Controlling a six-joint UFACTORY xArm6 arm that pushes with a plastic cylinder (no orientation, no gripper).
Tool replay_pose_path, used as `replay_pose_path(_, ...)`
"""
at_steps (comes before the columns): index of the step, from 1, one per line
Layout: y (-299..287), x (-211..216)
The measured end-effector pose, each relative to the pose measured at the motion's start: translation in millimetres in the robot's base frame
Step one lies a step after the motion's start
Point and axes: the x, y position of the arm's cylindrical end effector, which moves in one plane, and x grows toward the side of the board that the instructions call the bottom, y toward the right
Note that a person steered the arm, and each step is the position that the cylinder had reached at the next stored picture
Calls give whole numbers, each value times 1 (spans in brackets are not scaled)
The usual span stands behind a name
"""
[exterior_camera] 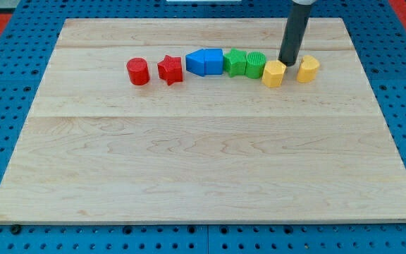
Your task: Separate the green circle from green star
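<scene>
my tip just right of green circle, between yellow blocks; green star touching circle's left; no hand on rod.

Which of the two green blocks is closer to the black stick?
The green circle, the rounder green block on the view's right. It sits next to a yellow block, near my tip. The green star sits farther left, beside the blue blocks.

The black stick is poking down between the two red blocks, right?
Not quite. In the camera view, my tip is down between the two yellow blocks, one on its left and one on its right. The red blocks sit far off at the view's left.
</scene>
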Motion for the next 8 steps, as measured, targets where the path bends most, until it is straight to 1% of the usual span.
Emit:
replay_pose_path(1, 21, -8)
replay_pose_path(2, 47, 1)
replay_pose_path(3, 52, 13)
replay_pose_path(4, 37, 10)
replay_pose_path(5, 11, -7)
replay_pose_path(7, -55, -13)
replay_pose_path(8, -70, -12)
